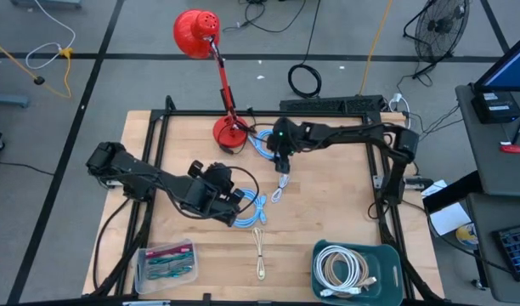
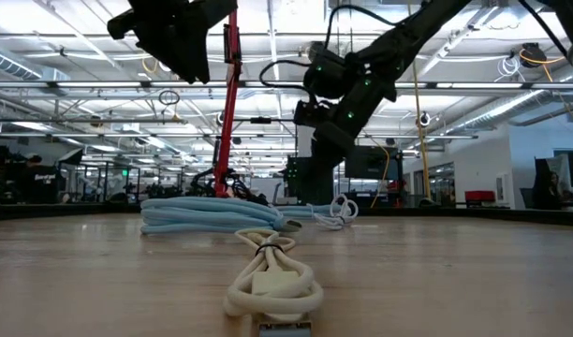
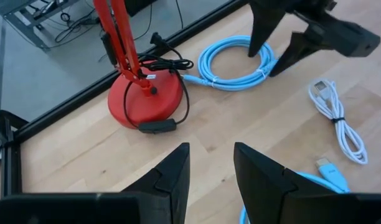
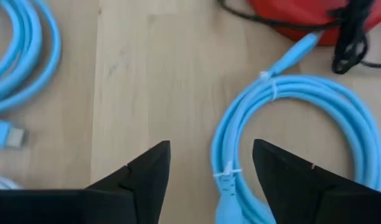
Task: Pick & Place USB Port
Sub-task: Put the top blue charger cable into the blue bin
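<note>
Four bundled cables lie on the wooden table: a light-blue coil (image 1: 263,142) beside the red lamp's base, a second light-blue bundle (image 1: 251,209), a small white cable (image 1: 280,189) and a cream cable (image 1: 259,252). My right gripper (image 4: 209,168) hangs open above the coil (image 4: 302,118) by the lamp, and one edge of the coil shows between its fingers. My left gripper (image 3: 210,168) is open in the air over the second blue bundle (image 3: 327,171), facing the lamp. In the low view both arms hang clear of the table.
A red desk lamp stands with its base (image 1: 229,133) at the table's far edge, close to the coil. A teal bin (image 1: 387,255) holding white cables sits at the near right, and a clear box (image 1: 166,262) of pink and teal pen-like items at the near left. A black frame borders the table.
</note>
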